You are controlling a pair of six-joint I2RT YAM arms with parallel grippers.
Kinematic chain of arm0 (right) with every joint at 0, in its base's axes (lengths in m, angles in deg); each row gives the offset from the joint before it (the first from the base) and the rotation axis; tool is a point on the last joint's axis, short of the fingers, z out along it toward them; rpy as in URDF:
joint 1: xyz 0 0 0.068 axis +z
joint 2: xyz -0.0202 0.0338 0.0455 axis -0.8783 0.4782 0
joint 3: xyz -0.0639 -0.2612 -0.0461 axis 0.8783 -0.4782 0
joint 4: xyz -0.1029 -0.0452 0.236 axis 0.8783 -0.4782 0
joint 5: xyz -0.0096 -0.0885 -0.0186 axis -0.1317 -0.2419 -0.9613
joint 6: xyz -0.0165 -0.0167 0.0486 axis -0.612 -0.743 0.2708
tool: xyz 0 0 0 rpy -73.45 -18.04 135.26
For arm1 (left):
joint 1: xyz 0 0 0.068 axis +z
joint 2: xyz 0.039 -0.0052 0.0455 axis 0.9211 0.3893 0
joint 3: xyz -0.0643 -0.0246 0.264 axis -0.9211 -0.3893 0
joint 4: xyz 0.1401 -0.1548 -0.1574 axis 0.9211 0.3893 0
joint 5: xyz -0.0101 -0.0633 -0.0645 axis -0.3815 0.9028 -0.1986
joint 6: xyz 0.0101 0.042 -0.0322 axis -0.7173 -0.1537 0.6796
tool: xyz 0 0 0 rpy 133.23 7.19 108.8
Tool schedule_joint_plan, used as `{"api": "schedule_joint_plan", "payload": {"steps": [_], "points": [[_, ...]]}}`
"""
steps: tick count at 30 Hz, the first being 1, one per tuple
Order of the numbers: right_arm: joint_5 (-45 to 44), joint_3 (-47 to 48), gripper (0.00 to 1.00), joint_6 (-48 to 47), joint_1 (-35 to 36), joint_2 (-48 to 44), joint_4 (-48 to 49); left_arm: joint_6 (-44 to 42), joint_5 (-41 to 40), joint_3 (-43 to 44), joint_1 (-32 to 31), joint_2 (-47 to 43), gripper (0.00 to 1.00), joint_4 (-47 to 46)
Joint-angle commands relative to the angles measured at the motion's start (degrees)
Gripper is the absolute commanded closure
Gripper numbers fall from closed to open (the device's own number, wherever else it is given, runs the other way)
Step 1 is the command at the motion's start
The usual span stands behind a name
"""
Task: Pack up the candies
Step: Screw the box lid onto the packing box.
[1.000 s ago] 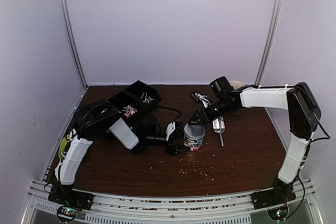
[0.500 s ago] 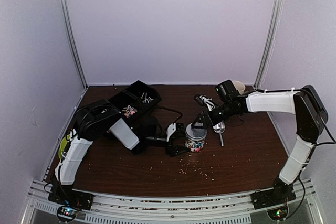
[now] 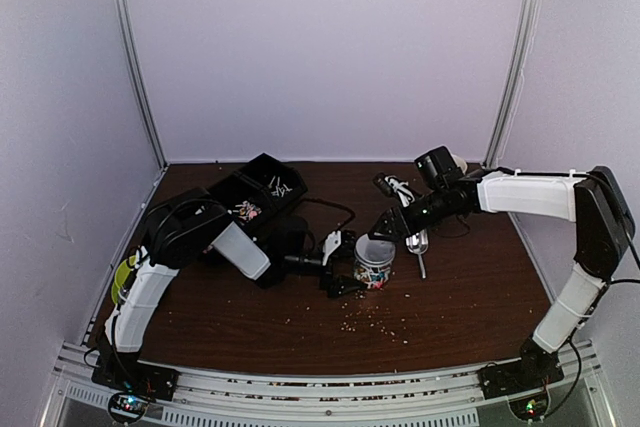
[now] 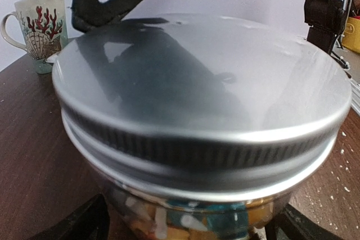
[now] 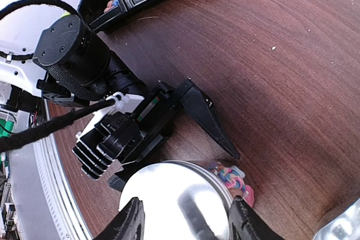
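The candies are packed in the jar, which is stood on the tabletop between the wide-apart fingers of the left pincer and is not held by them. The right pincer is hung just above the lid, a finger at each edge, and it cannot be told if the lid is squeezed or loose. If the lid is twisted now, the jar could be spun or tipped, as it is not held, and candies could be spilled.

Silver lid (candies multicoloured)
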Motion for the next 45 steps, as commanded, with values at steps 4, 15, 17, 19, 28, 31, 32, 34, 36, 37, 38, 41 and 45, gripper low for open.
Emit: {"api": "schedule_joint_plan", "payload": {"steps": [4,15,17,19,28,31,32,34,36,37,38,41,45], "points": [[0.00,-0.65,0.54,-0.41,0.08,-1.27,-0.27,1.39,1.74,0.79,-0.17,3.11,0.02,5.30],[-0.23,-1.35,0.56,-0.54,0.08,-0.56,-0.13,1.96,6.23,2.96,-0.15,4.53,0.02,4.68],[-0.22,-1.34,0.57,-0.43,0.07,-0.42,0.02,2.20,6.50,3.65,-0.20,4.86,0.02,5.07],[-0.11,-1.36,0.58,-0.28,0.08,-0.19,0.36,2.17,7.11,4.06,-0.13,5.13,0.03,5.09],[-0.74,-1.42,0.62,-0.82,0.08,-0.19,-0.34,2.09,7.08,3.88,-0.18,5.48,0.16,4.90],[-2.17,-1.62,0.63,-1.47,0.08,-0.21,-1.29,2.53,6.80,3.49,-0.15,5.41,0.16,4.17],[-2.29,-1.93,0.64,-1.58,0.08,-0.24,-1.24,2.64,6.69,3.24,-0.13,5.33,0.16,3.83],[-2.53,-2.65,0.66,-1.60,-0.05,-0.46,-1.19,2.94,6.31,2.88,-0.17,5.24,0.16,3.37],[-2.74,-3.47,0.67,-1.60,-0.16,-0.70,-0.98,3.09,6.08,2.49,-0.13,5.14,0.15,2.97],[-2.84,-3.87,0.67,-1.52,-0.18,-0.92,-1.02,3.20,6.05,2.33,-0.13,5.10,0.15,2.76],[-2.93,-4.27,0.68,-1.58,-0.26,-1.10,-1.02,3.23,5.92,2.28,-0.13,5.06,0.15,2.72],[-3.43,-5.73,0.68,-1.45,-0.34,-2.45,-0.74,3.28,5.70,2.18,-0.13,5.14,0.15,2.72],[-4.39,-7.63,0.69,-1.19,-0.32,-4.19,-0.53,3.36,4.98,2.25,-0.13,5.26,0.15,3.18]]}}
